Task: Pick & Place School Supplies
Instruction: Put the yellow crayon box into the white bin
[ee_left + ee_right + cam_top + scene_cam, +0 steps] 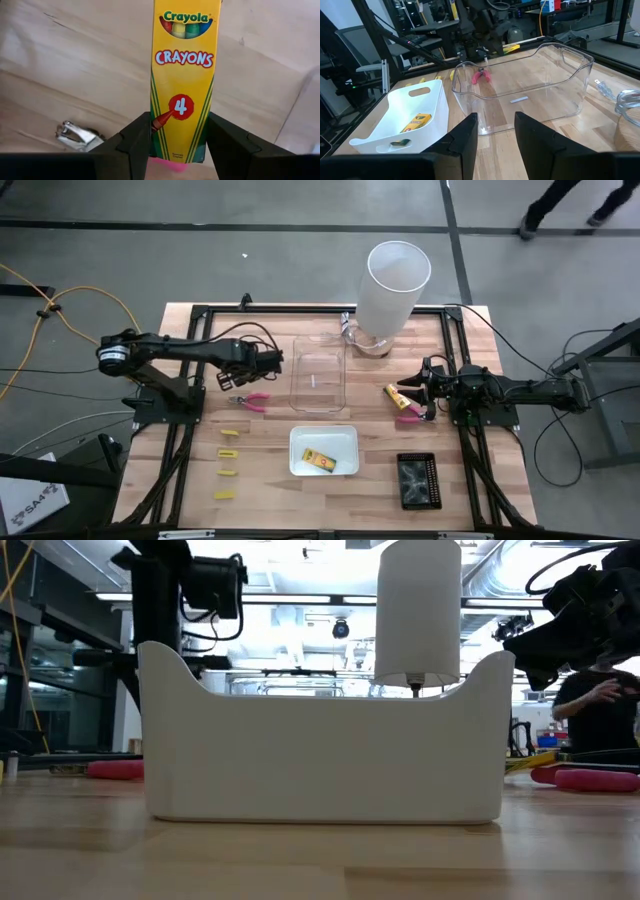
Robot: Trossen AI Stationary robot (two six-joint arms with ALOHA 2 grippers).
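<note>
Gripping a crayon packet (183, 75), left claw (180, 145).

High view: table (200, 510) seen straight down from above, both arms incl. Low view: set at tabletop level, facing across, mostly blocked by white tray (320, 750) close up. Left wrist view: pointed down at the wood, very near a crayon box (184, 75). Right wrist view: aimed across table; white tray and clear bin (530, 90) shared w/ high view.
</note>
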